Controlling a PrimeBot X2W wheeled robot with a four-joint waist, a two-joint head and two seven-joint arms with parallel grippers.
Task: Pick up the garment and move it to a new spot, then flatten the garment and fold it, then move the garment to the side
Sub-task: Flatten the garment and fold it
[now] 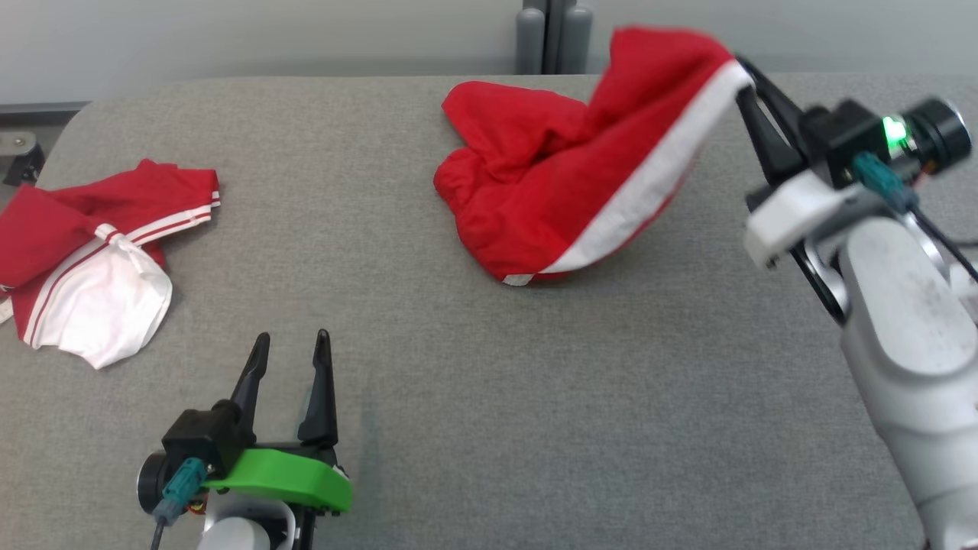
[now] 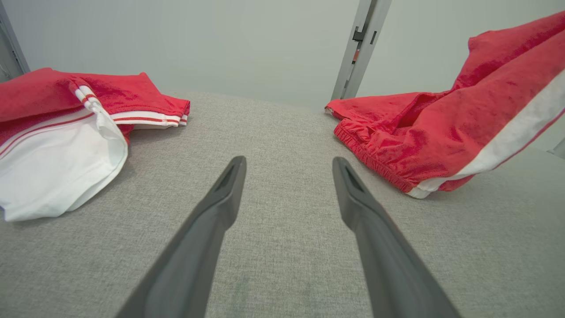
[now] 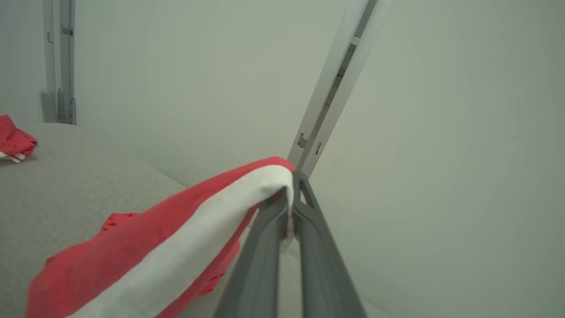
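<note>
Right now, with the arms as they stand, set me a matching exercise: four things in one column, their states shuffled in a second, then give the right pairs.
Things
1. left pincer
2. right pincer
3. red shorts
4. red-and-white shirt

States
A. lying crumpled at the left side of the table
B. shut on a white-striped edge
C. open, holding nothing, over bare table
D. one end raised, the rest resting on the table

Pairs: 1-C, 2-B, 3-D, 4-A
</note>
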